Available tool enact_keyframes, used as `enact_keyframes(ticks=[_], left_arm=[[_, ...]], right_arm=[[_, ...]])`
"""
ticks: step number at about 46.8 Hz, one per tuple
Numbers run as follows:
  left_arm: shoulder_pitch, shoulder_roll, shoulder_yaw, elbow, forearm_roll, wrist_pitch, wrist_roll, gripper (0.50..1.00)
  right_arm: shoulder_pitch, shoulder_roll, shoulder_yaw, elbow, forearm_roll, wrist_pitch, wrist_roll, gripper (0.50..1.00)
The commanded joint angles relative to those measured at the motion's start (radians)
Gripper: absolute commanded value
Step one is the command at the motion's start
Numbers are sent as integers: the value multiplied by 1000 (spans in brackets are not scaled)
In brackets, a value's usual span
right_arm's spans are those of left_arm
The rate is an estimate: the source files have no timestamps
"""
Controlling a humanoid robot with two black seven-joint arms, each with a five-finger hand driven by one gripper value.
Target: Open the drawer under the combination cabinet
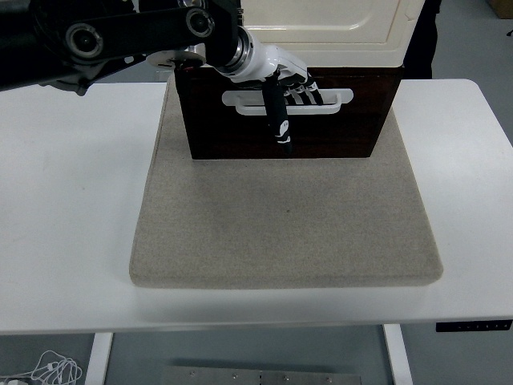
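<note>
Nearest you on the counter [72, 208] lies a grey mat [284, 224], bare over its near part. At the mat's far end stands the cabinet [321, 24], cream above, with the dark brown drawer [337, 132] under it. You cannot see into the drawer; only its front shows, facing you, with a white handle [333, 102] across its upper part. Your left hand [284, 88] comes in from the left above the mat's far corner and sits at the handle's middle. Its fingers [309, 92] are curled into the handle slot, not clamped on the handle, while the black thumb [278, 120] points down over the drawer front.
</note>
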Motion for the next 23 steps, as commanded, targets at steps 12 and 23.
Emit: enact_keyframes(ticks=[12, 23], left_arm=[[2, 0, -6, -13, -1, -19, 0, 1000], [-1, 2, -11, -16, -2, -44, 0, 1000]], right_arm=[[0, 0, 0, 0, 0, 0, 0, 926], [0, 0, 0, 0, 0, 0, 0, 926]])
